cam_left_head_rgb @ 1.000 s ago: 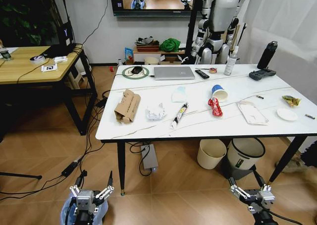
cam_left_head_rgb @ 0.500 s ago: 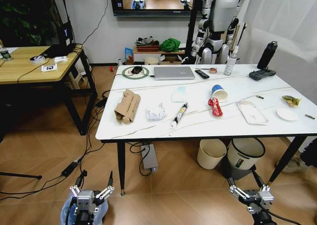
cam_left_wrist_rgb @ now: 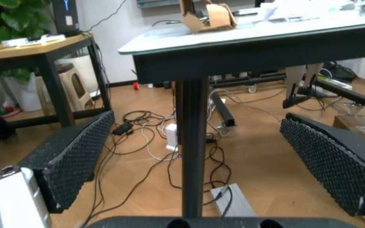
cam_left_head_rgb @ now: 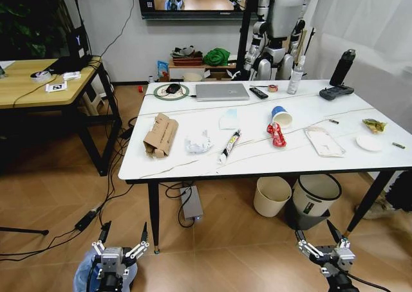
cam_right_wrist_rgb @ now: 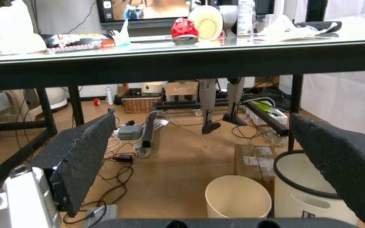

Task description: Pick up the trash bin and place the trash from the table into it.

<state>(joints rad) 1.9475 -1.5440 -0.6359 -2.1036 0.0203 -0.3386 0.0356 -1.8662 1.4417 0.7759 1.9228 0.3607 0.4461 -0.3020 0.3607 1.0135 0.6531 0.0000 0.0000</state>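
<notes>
The white marble table (cam_left_head_rgb: pixel 193 166) carries the trash: a crushed cardboard box (cam_left_head_rgb: pixel 161 135), crumpled white paper (cam_left_head_rgb: pixel 198 141), a red wrapper (cam_left_head_rgb: pixel 277 135), a blue-white cup (cam_left_head_rgb: pixel 280 116), a flat white packet (cam_left_head_rgb: pixel 325 141) and a small plate (cam_left_head_rgb: pixel 369 142). The trash bin (cam_left_head_rgb: pixel 85 278) with its light-blue bag stands on the floor at the lower left, partly under my left gripper (cam_left_head_rgb: pixel 124 234), which is open. My right gripper (cam_left_head_rgb: pixel 317 239) hangs open low at the right, over bare floor. From the left wrist, the open left gripper (cam_left_wrist_rgb: pixel 195 161) faces a table leg and the box (cam_left_wrist_rgb: pixel 208 14).
A silver laptop (cam_left_head_rgb: pixel 222 92), remote (cam_left_head_rgb: pixel 259 93), controller (cam_left_head_rgb: pixel 335 92) and dark bottle (cam_left_head_rgb: pixel 342 68) sit at the table's far side. Under the table are a cream bin (cam_left_head_rgb: pixel 271 195) and a white bin with a dark rim. A wooden desk (cam_left_head_rgb: pixel 38 86) and floor cables lie left.
The whole head picture has shifted slightly, so the camera moved. Both grippers stay open and low, and nothing on the table has moved.
</notes>
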